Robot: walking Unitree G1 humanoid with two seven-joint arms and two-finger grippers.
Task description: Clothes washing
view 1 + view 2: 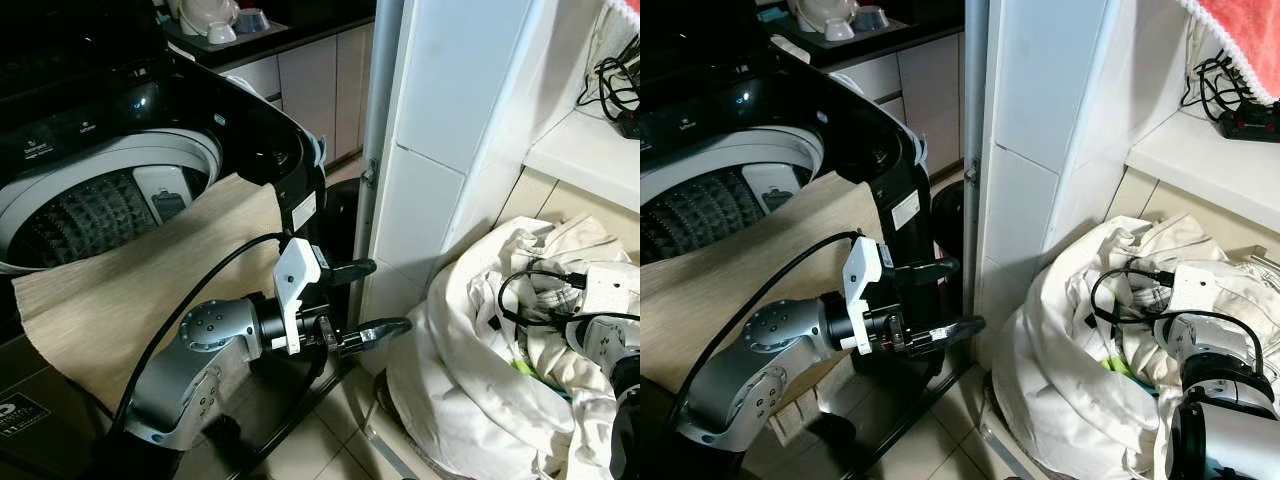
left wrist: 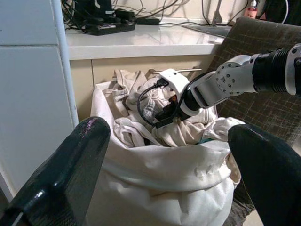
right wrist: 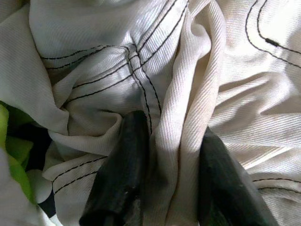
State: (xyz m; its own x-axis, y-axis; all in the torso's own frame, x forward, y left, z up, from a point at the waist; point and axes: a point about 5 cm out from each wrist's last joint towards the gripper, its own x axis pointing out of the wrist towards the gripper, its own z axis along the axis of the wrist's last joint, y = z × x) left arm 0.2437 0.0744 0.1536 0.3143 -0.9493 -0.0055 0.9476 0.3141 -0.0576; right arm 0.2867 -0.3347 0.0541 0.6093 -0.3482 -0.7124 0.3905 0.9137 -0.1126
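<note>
Clothes (image 3: 155,61) fold sits pinched between our right gripper (image 3: 169,188) fingers in the laundry bag (image 1: 450,390), left gripper (image 1: 365,300) spread empty; tangled neighbours may drag out.

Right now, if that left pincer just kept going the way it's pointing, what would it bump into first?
Probably the white laundry bag: the open left pincer points at its bulging side, beside the white cabinet. Depth is unclear.
</note>
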